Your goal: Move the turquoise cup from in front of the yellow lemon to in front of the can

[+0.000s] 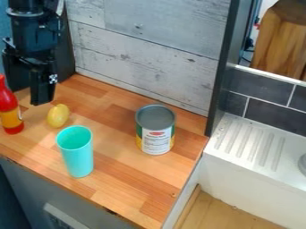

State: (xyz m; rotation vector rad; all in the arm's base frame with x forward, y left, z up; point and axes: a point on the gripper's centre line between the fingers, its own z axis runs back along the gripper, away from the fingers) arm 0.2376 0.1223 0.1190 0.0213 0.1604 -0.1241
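Camera view: upper left, the black gripper (pixel 42 99), jaw state unclear, could roll the smooth, oval yellow fruit (pixel 58 116) through off-centre contact.

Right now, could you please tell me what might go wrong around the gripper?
The gripper hangs close to the red bottle, so a sideways swing might knock it over. The yellow oval object is rounded and could roll if nudged. The tall turquoise cup stands near the front edge of the wooden counter; a bump might tip it off.
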